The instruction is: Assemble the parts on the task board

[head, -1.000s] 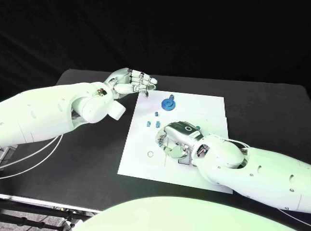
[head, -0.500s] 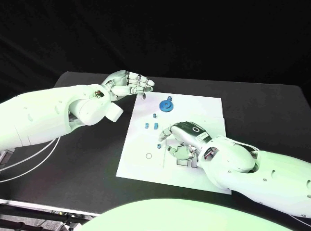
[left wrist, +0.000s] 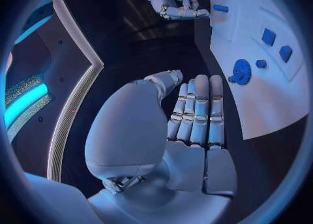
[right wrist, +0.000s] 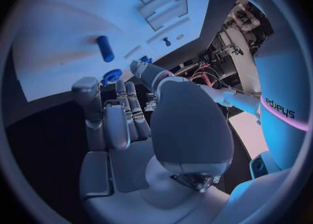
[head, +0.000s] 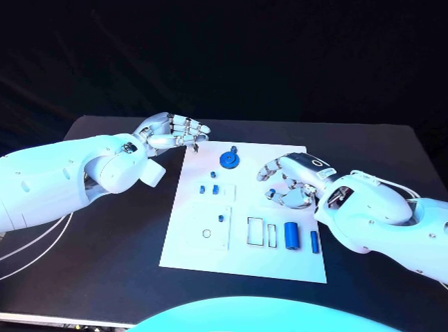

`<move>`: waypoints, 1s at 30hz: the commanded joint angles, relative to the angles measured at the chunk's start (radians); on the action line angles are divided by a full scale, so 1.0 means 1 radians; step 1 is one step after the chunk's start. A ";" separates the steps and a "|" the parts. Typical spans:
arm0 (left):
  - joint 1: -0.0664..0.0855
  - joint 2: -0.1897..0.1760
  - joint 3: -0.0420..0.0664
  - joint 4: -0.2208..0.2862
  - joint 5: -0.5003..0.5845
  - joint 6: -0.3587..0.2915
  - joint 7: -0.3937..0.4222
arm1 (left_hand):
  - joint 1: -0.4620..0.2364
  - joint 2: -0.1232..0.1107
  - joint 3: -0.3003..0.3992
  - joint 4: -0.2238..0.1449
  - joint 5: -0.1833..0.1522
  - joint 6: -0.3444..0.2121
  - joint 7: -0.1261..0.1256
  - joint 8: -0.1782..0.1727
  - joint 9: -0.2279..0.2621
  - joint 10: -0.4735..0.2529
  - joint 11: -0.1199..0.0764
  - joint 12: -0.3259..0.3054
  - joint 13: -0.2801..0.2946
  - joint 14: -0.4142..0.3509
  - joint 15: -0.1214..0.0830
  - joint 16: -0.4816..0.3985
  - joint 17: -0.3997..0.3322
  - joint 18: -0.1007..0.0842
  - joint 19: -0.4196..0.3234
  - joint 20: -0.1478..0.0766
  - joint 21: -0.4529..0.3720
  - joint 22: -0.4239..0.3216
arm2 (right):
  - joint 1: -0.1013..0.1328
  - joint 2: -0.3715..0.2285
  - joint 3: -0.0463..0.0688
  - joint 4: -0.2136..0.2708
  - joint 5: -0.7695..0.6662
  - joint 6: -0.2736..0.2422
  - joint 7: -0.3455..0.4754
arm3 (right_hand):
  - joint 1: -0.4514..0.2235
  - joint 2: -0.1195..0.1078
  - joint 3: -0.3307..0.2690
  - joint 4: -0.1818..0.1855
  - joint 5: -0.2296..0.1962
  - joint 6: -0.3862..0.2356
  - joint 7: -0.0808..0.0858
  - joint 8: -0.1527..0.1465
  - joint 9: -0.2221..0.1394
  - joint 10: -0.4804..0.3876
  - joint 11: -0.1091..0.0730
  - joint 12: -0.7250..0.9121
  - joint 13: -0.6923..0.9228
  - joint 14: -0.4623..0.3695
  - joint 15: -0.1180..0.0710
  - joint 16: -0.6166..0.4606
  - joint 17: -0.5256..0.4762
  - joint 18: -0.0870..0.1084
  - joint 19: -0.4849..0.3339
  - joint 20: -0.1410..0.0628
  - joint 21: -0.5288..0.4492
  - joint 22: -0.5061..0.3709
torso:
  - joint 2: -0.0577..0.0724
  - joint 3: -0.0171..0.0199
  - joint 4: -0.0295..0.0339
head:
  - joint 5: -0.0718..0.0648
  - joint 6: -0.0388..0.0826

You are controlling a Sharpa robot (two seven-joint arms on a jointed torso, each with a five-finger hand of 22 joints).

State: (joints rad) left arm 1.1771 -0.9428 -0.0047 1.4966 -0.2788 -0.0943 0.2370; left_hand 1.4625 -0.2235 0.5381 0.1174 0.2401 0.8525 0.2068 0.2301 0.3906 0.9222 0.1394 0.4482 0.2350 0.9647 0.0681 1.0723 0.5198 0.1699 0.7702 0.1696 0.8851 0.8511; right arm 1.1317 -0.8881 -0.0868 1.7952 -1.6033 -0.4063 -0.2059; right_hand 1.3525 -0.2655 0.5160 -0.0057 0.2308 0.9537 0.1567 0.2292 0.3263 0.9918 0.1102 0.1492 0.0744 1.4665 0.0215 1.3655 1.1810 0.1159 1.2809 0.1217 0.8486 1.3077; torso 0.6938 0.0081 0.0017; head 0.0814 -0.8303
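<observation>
Head view: white task board [head: 244,266] flat in the middle of the black tabletop [head: 124,228]. On the board's far part, a blue gear [head: 228,160] lying flat, just beside a small dark peg. Nearer, toward the left edge, two small blue blocks [head: 209,188] side by side, with a smaller blue piece [head: 212,175] just beyond them and another small blue piece [head: 221,217] nearer still. On the near right part, a blue cylinder [head: 291,235] lying on its side, with a thinner blue bar [head: 314,241] just to its right and parallel to it. Immediately left of the cylinder, outlined rectangular slots [head: 255,232] in the board.

Left robot hand [head: 174,133] above the tabletop at the board's far left corner, fingers bent down and close together, tips near the board's edge, apart from the gear. Left wrist view: same robot hand [left wrist: 189,130] with fingers laid side by side and thumb bent toward them, nothing visible on the palm; pinching something at the tips or not, impossible to tell. Gear [left wrist: 240,72] visible beyond the fingertips on the board.

Right robot hand [head: 289,181] over the board's right side, between the gear and the cylinder, fingers curled inward. A small blue round part [head: 271,193] right at its fingertips. Right wrist view: that part [right wrist: 112,75] just past the fingers [right wrist: 127,112]; held or merely lying on the board beneath, impossible to tell. Cylinder [right wrist: 104,48] farther off on the board, untouched.
</observation>
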 commanded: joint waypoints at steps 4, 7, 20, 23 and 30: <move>0.000 0.001 0.001 0.005 0.002 0.020 0.014 | -0.010 -0.001 -0.005 0.000 0.004 -0.010 0.001 -0.003 -0.001 -0.007 0.003 0.006 -0.001 -0.003 0.005 -0.005 -0.001 0.013 0.000 0.006 -0.005 -0.001 | 0.015 -0.021 0.001 -0.041 0.070 0.122 -0.007 | 0.069 0.039 -0.225 0.064 0.008 -0.006 -0.010 -0.043 -0.009 -0.051 0.004 0.060 -0.006 0.007 0.008 -0.006 -0.015 0.018 0.006 0.007 -0.048 -0.021 | 0.002 0.0028 0.0010 | -0.016 0.009; 0.000 0.001 0.001 0.005 0.002 0.020 0.015 | -0.010 -0.001 -0.005 0.000 0.004 -0.010 0.001 -0.003 -0.001 -0.007 0.003 0.006 -0.001 -0.003 0.005 -0.005 -0.001 0.013 0.000 0.006 -0.005 -0.001 | 0.016 -0.018 0.001 -0.055 0.066 0.142 -0.010 | 0.092 0.047 -0.261 0.083 0.005 -0.008 -0.014 -0.053 -0.012 -0.060 0.005 0.074 -0.006 0.007 0.009 -0.004 -0.015 0.017 0.010 0.008 -0.053 -0.023 | 0.002 0.0032 0.0017 | -0.015 0.009; 0.000 -0.001 0.001 0.005 0.002 0.020 0.014 | -0.010 -0.002 -0.006 0.001 0.004 -0.010 0.001 -0.002 -0.001 -0.007 0.003 0.007 -0.001 -0.003 0.005 -0.005 -0.002 0.013 0.000 0.006 -0.006 -0.002 | 0.009 0.009 -0.003 -0.083 0.012 0.151 -0.020 | 0.139 0.062 -0.254 0.130 0.004 0.026 -0.006 -0.060 -0.014 -0.024 -0.007 0.124 -0.005 0.017 -0.001 0.006 -0.002 0.012 0.036 -0.001 -0.021 -0.008 | 0.002 0.0012 0.0023 | -0.014 0.004; 0.000 -0.001 0.001 0.005 0.002 0.020 0.014 | -0.010 -0.002 -0.006 0.001 0.004 -0.010 0.001 -0.002 -0.001 -0.007 0.003 0.007 -0.001 -0.003 0.005 -0.005 -0.002 0.013 0.000 0.006 -0.006 -0.002 | 0.005 0.017 -0.004 -0.085 0.008 0.145 -0.017 | 0.141 0.053 -0.218 0.150 0.004 0.037 -0.008 -0.064 -0.015 0.012 -0.013 0.134 -0.007 0.020 -0.007 0.010 0.003 0.007 0.050 -0.006 0.000 0.004 | 0.002 0.0019 0.0022 | -0.012 0.003; 0.000 -0.001 0.001 0.005 0.002 0.021 0.012 | -0.010 -0.002 -0.006 0.001 0.004 -0.010 0.001 -0.002 -0.001 -0.007 0.003 0.007 -0.001 -0.003 0.005 -0.005 -0.002 0.013 0.000 0.006 -0.006 -0.002 | 0.000 0.030 -0.006 -0.092 0.008 0.150 -0.022 | 0.130 0.039 -0.135 0.189 0.001 0.062 -0.011 -0.063 -0.011 0.091 -0.024 0.130 -0.007 0.025 -0.016 0.016 0.014 0.003 0.065 -0.015 0.028 0.021 | 0.002 0.0015 0.0011 | -0.013 0.001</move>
State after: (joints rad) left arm 1.1770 -0.9445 -0.0047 1.4992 -0.2788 -0.0903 0.2396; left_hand 1.4625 -0.2235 0.5381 0.1173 0.2401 0.8525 0.2068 0.2301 0.3906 0.9222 0.1394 0.4523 0.2350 0.9647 0.0681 1.0723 0.5191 0.1699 0.7702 0.1695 0.8851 0.8501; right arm 1.1333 -0.8599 -0.0924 1.7055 -1.5780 -0.2702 -0.2242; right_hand 1.4871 -0.2216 0.3726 0.1801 0.2346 1.0089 0.1452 0.1688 0.3140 1.0743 0.0894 0.2765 0.0677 1.4684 0.0119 1.3772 1.1939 0.1159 1.3398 0.1056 0.8714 1.3082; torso 0.6959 0.0096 0.0035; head 0.0687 -0.8281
